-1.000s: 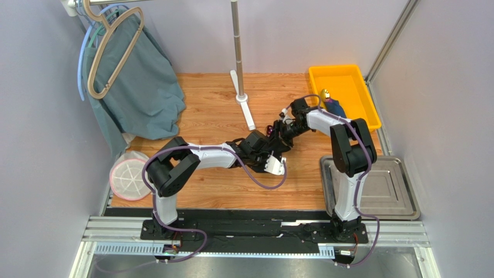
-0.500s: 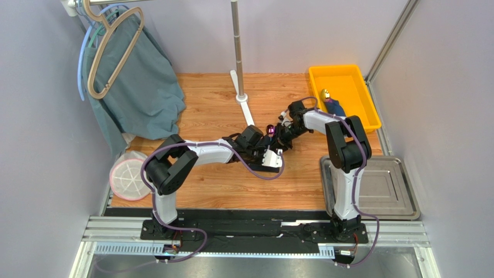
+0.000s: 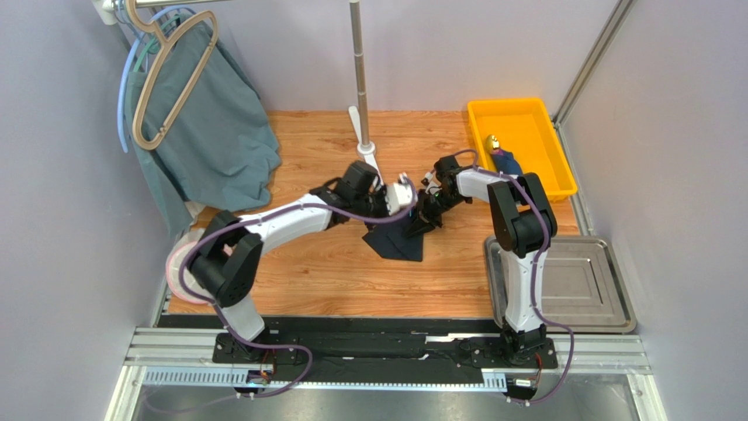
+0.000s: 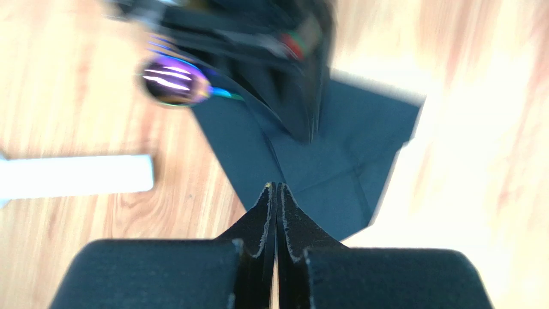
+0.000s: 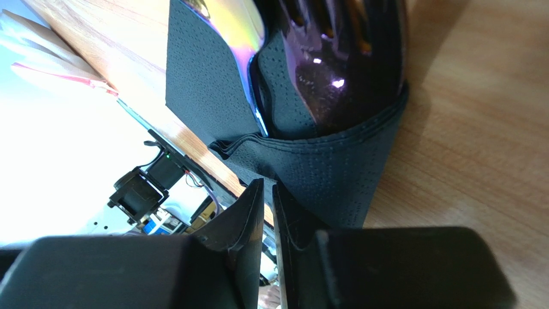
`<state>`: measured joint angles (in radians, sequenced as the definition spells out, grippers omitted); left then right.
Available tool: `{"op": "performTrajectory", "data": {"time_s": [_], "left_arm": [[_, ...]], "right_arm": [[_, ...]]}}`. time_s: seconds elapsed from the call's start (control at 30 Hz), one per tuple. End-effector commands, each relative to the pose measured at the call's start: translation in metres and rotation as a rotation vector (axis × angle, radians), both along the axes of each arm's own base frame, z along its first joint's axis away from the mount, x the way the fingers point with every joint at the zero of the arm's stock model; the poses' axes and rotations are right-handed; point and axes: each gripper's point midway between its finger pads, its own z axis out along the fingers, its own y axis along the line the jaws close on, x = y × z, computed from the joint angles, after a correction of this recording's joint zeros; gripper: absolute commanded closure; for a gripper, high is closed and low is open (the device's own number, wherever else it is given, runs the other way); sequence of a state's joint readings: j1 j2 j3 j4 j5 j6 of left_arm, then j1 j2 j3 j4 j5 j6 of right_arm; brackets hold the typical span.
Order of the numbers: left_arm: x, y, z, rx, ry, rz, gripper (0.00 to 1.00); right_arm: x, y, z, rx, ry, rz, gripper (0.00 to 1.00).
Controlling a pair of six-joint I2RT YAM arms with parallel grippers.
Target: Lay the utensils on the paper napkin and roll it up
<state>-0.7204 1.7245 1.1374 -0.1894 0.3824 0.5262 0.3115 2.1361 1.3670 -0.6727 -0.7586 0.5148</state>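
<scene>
- The paper napkin (image 3: 397, 243) lies on the wooden counter (image 3: 325, 272) at centre frame in the top view, black and folded over on itself; its far edge sits under the tips of both arms
- The left end effector (image 4: 276, 190) is closed, its two fingers pressed flat together with nothing between them; in its wrist view it hangs over the near part of the napkin
- The right end effector (image 5: 267, 188) shows only a thin slit between its fingers; the tips sit right at the napkin's folded edge, but whether they pinch the sheet cannot be told
- The iridescent utensils (image 5: 322, 64) lie wrapped in the napkin fold in the upper part of the right wrist view; a purple spoon bowl (image 4: 173, 80) sticks out past the napkin's edge at upper left of the left wrist view
- A white stand foot (image 4: 77, 175) lies on the wood at the left of that view, apart from the napkin
- A yellow bin (image 3: 531, 118) at upper right holds a dark blue bundle (image 3: 505, 160); a steel tray (image 3: 579, 289) sits at lower right; a teal cloth (image 3: 211, 132) hangs at upper left
</scene>
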Motion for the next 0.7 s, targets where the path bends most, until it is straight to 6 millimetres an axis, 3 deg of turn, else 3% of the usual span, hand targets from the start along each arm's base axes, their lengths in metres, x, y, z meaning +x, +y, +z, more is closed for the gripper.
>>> {"op": "performTrajectory", "data": {"time_s": [0.0,0.07,0.2,0.37,0.53,0.67], "left_arm": [[-0.021,-0.004,0.071,-0.286,0.431,0.222,1.00],[-0.035,-0.007,0.067,-0.315,0.611,0.241,1.00],[-0.046,-0.018,0.054,-0.367,0.912,0.361,1.00],[-0.035,-0.029,0.027,-0.393,1.027,0.433,1.00],[-0.020,-0.027,-0.012,-0.360,1.062,0.536,1.00],[-0.010,-0.025,-0.032,-0.335,1.063,0.573,1.00]], "right_arm": [[0.006,-0.002,-0.009,-0.031,-0.045,0.013,0.83],[0.006,-0.001,-0.007,-0.028,-0.051,0.017,0.83],[0.005,-0.002,-0.006,-0.026,-0.053,0.017,0.83],[0.003,-0.002,-0.007,-0.024,-0.047,0.017,0.83],[0.004,-0.002,-0.006,-0.021,-0.051,0.017,0.83],[0.003,-0.002,-0.004,-0.017,-0.055,0.018,0.83]]}}
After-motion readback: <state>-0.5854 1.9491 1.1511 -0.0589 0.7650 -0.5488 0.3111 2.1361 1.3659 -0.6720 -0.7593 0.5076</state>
